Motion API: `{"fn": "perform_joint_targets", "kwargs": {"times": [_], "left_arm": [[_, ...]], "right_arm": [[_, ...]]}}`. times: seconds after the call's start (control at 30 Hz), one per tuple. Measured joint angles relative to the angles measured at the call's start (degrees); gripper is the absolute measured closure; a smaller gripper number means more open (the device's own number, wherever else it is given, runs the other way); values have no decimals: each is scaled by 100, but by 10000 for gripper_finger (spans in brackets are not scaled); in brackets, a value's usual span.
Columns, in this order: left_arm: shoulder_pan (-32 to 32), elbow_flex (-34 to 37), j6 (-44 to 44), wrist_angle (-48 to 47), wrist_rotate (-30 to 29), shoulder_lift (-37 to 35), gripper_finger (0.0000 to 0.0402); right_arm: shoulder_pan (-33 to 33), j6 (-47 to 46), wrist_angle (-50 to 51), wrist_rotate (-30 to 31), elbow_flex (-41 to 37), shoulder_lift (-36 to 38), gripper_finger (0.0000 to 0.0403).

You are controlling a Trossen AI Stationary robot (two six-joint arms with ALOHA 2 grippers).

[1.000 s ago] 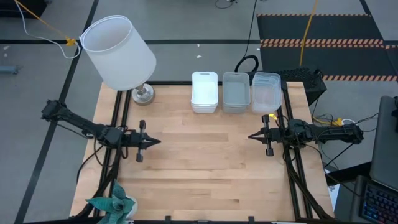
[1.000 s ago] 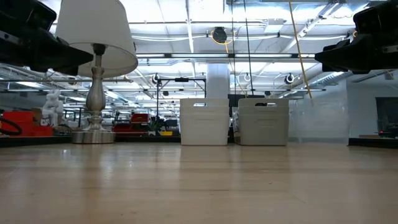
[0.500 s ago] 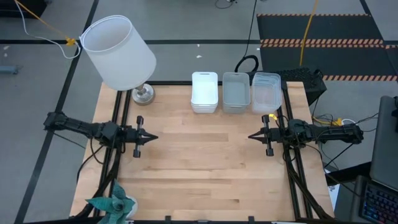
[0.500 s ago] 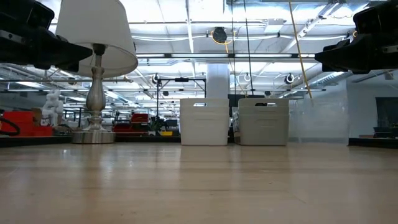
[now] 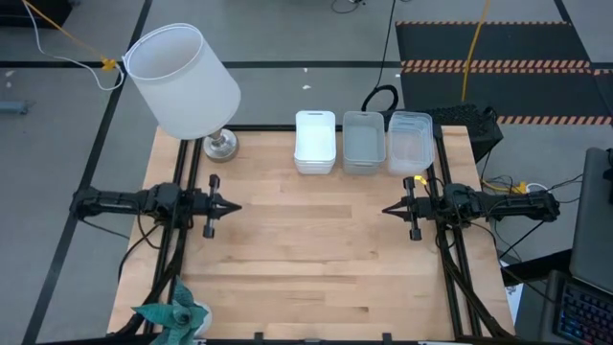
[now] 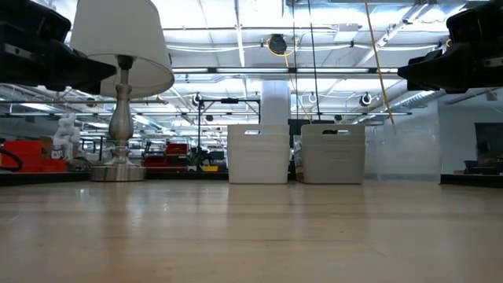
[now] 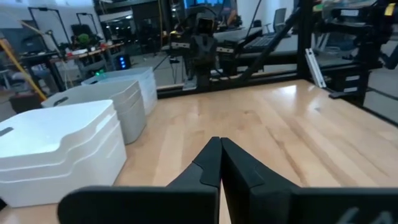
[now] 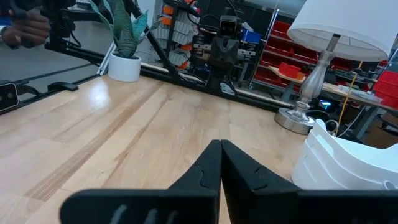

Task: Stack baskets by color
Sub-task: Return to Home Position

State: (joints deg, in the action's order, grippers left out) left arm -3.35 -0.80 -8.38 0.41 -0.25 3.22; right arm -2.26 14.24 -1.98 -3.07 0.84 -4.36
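1. Left gripper (image 5: pixel 233 204): pressed to a point and holding nothing. It hangs over the left side of the table (image 5: pixel 306 268), aimed across at the right arm. In the left wrist view its fingers (image 7: pixel 208 165) meet with no gap.
2. Right gripper (image 5: pixel 386 210): also closed to a point and empty. It hangs over the table's right side, near the clear stack, aimed at the left arm. In the right wrist view its fingers (image 8: pixel 233 165) touch along their length.
3. The two tips face each other, well apart, with bare wood between them.
4. The baskets stand in three stacks in a row along the far edge. The white stack (image 5: pixel 315 142) is on the left, the grey stack (image 5: pixel 364 142) in the middle, and the clear stack (image 5: pixel 410 142) on the right, at the table's corner. Each stack is just beside the next.
5. In the low view the white stack (image 6: pixel 258 153) and grey stack (image 6: pixel 332 153) stand upright at about the same height, with a narrow gap between them. The clear stack (image 6: pixel 401 153) shows only faintly beside the grey.
6. A lamp (image 5: pixel 182 81) stands at the far left corner, and a plant (image 5: pixel 172 314) at the near left corner.
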Motion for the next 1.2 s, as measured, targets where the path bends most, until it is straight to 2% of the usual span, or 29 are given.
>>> {"fn": "perform_joint_targets", "kwargs": {"times": [0.43, 0.7, 0.93, 1.2], "left_arm": [[505, 11, 83, 13, 86, 7, 398], [521, 17, 341, 19, 195, 7, 398], [519, 26, -64, 129, 524, 9, 392], [519, 26, -43, 107, 521, 9, 399]], "right_arm": [[0, 11, -2, 0, 0, 0, 403], [0, 2, -4, 0, 0, 0, 403], [0, 0, -7, 0, 0, 0, 403], [0, 0, -9, 0, 0, 0, 403]]}}
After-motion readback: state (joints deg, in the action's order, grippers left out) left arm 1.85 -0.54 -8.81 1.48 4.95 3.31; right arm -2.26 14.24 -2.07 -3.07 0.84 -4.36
